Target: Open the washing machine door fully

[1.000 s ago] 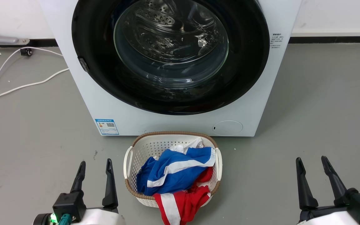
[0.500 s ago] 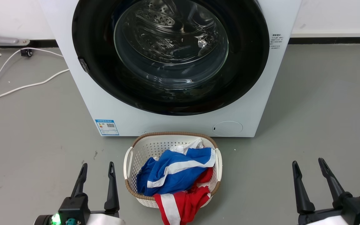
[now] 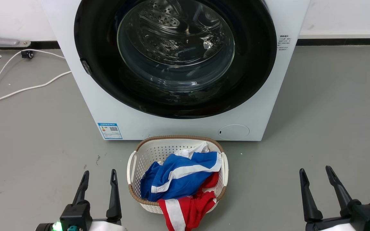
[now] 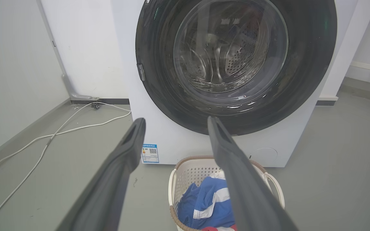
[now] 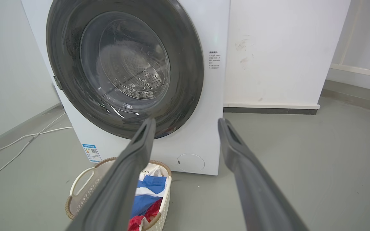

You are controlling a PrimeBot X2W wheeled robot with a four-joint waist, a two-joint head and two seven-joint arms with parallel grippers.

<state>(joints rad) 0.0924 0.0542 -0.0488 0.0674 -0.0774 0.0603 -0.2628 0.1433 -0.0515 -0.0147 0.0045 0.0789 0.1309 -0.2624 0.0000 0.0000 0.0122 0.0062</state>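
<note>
Both sides of the laundry basket (image 3: 178, 137) are occupied: the left gripper (image 3: 100, 172) is held close to its left, the right gripper (image 3: 314, 169) well off to its right. Each is kept low, fingers spread apart and pointing forward, nothing grasped. The washing machine door (image 3: 175, 57) is seen closed against the machine front (image 3: 159, 126) just behind the laundry basket, untouched.

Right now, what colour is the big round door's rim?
Glossy black rim on the washing machine door; head view.
</note>
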